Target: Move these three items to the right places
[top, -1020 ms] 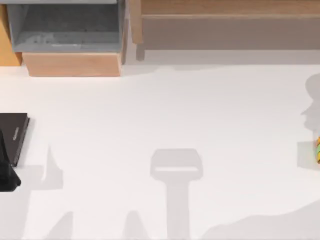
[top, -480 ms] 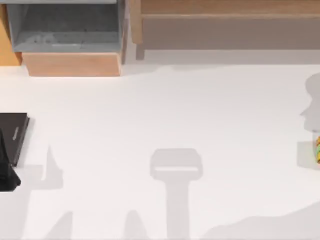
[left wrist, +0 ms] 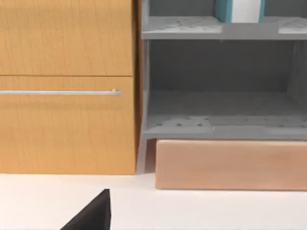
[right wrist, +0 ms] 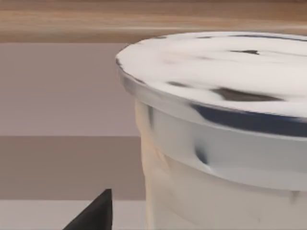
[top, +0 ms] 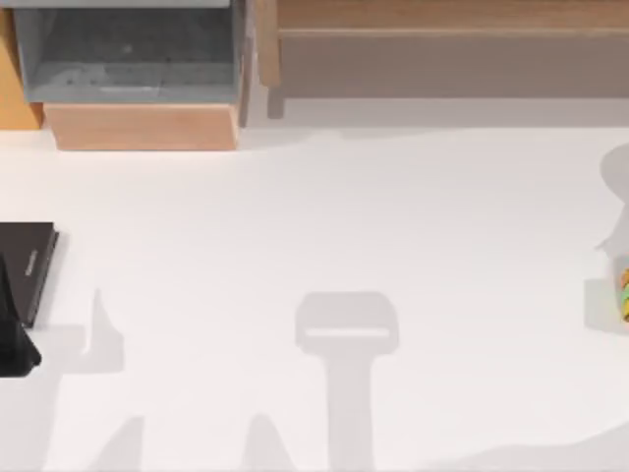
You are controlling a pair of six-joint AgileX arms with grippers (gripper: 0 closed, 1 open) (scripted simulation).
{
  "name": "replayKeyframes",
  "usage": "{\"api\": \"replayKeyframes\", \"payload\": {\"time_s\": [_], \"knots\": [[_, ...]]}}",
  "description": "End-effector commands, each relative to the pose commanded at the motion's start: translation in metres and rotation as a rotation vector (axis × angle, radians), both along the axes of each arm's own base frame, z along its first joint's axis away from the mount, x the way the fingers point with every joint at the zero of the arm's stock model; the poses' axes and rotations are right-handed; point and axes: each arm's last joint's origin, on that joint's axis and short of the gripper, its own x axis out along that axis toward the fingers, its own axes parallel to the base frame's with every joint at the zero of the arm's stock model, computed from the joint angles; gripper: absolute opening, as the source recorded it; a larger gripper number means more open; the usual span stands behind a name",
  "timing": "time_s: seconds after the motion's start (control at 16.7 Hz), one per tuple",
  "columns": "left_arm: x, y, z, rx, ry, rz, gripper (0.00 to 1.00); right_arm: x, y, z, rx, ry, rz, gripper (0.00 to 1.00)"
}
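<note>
A teal-covered book [left wrist: 239, 10] with white page edges stands upright on the upper level of the grey shelf [left wrist: 220, 125]. The small orange-yellow-green object [top: 624, 293] lies on the white table at the far right edge. A dark corner of my left gripper [left wrist: 93, 216] shows low in the left wrist view, facing the shelf from a distance. A dark corner of my right gripper [right wrist: 93, 215] shows close in front of a white lidded tub [right wrist: 225, 143] with dark streaks on its lid.
A flat black slab [top: 31, 258] with a grey mark lies at the table's left edge. The grey shelf [top: 128, 59] sits at the back left on a wooden block [top: 142, 128], beside an orange-wood cabinet [left wrist: 67, 86]. A long wooden unit [top: 442, 49] spans the back right.
The shadows at the table's right edge and lower right corner have drawn back toward the edges. The slab and the orange-yellow-green object have not moved.
</note>
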Motion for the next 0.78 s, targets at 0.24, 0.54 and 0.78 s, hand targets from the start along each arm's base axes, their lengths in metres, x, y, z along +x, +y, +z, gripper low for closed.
{"api": "replayKeyframes", "payload": {"time_s": [0.24, 0.54, 0.78], "knots": [[0.0, 0.0, 0.0, 0.0, 0.0, 0.0, 1.0, -0.001, 0.001, 0.007, 0.001, 0.003, 0.004, 1.0], [0.0, 0.0, 0.0, 0.0, 0.0, 0.0, 1.0, -0.014, 0.001, 0.04, 0.001, 0.004, 0.003, 1.0], [0.0, 0.0, 0.0, 0.0, 0.0, 0.0, 1.0, -0.019, 0.002, 0.049, 0.002, 0.004, 0.003, 1.0]]}}
